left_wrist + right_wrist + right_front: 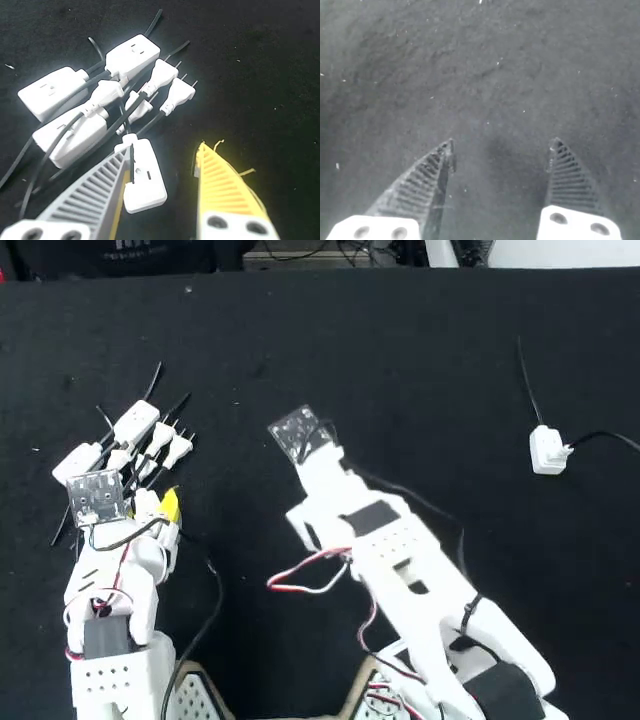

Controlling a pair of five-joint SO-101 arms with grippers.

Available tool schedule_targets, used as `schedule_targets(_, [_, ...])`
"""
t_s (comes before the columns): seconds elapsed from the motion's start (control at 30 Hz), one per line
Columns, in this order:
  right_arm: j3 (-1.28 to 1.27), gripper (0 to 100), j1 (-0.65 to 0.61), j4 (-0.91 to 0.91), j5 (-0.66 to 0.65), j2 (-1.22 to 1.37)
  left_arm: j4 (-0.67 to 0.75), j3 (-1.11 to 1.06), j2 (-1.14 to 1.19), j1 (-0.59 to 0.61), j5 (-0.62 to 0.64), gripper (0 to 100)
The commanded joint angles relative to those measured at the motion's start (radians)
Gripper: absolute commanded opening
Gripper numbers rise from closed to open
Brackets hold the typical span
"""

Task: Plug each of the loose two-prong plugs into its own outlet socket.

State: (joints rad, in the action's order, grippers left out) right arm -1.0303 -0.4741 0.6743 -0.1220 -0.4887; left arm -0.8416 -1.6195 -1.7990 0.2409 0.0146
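A heap of white outlet sockets (135, 425) and loose two-prong plugs (170, 445) on black cords lies at the table's left. In the left wrist view several sockets (132, 55) and plugs (180, 92) lie tangled together. My left gripper (162, 150) is open just short of the heap, and one socket (145, 175) lies against its grey finger (100, 190). The yellow finger (220, 185) stands apart over bare cloth. My right gripper (503, 143) is open above bare black cloth near the table's middle (298, 430), holding nothing.
A separate white socket (547, 450) with a plug and black cords lies alone at the far right. The black cloth (400, 360) covers the whole table. Both arm bases (110, 670) stand at the front edge.
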Motion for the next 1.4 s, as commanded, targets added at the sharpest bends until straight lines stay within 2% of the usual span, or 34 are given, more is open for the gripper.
schedule_targets(0.0, [-0.005, 26.9, -0.021, -0.035, 0.043, -0.050, -0.072, 0.153, 0.002, 0.044, -0.029, 22])
schedule_targets(0.13, [-0.005, 26.9, -0.026, -0.041, 0.041, -0.044, -0.061, 0.183, 0.058, 0.131, -0.078, 22])
schedule_targets(0.3, [-0.005, 26.9, -0.026, -0.037, 0.041, -0.044, 0.008, 0.271, 0.311, 0.130, -0.087, 22])
schedule_targets(0.5, [-0.005, 26.9, -0.026, -0.035, 0.041, -0.044, 0.015, 0.447, 0.687, 0.128, -0.083, 22])
schedule_targets(0.77, [-0.007, 26.9, -0.026, -0.035, 0.041, -0.044, 0.014, 0.636, 1.066, 0.128, -0.028, 22])
schedule_targets(0.97, [-0.012, 26.9, -0.026, -0.041, 0.041, -0.044, 0.015, 0.737, 1.241, 0.124, -0.029, 22])
schedule_targets(1.17, [-0.022, 26.9, -0.026, -0.054, 0.041, -0.044, 0.025, 0.766, 1.359, 0.004, -0.023, 22])
schedule_targets(1.37, [-0.022, 26.9, -0.026, -0.052, 0.041, -0.044, 0.110, 0.760, 1.448, 0.048, -0.021, 22])
